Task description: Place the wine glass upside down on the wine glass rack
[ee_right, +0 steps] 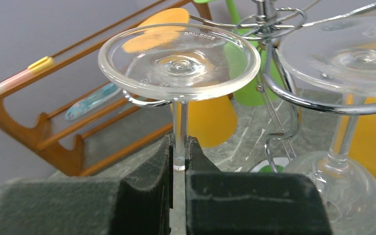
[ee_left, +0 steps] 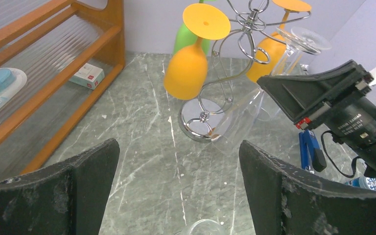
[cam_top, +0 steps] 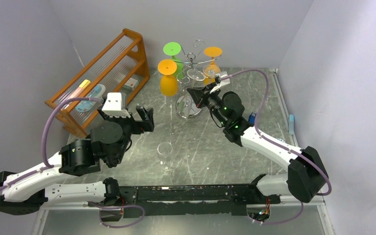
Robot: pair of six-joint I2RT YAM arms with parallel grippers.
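I have the right gripper (ee_right: 178,159) clamped tight on the stem of the clear wine glass (ee_right: 178,61). The glass hangs inverted, foot uppermost, at the wine glass rack (ee_left: 196,126) by the middle of the table's (cam_top: 210,147) far edge. A curled wire arm sits just under the foot; I cannot tell whether they touch. An orange glass (ee_left: 191,68) and another clear glass (ee_right: 357,63) hang on neighbouring arms. My left gripper (ee_left: 178,156) is spread wide and empty, hovering left of centre. A wooden shelf (cam_top: 138,54) fills the far-left corner, and a third clear glass (cam_top: 165,155) stands upright near the near edge.
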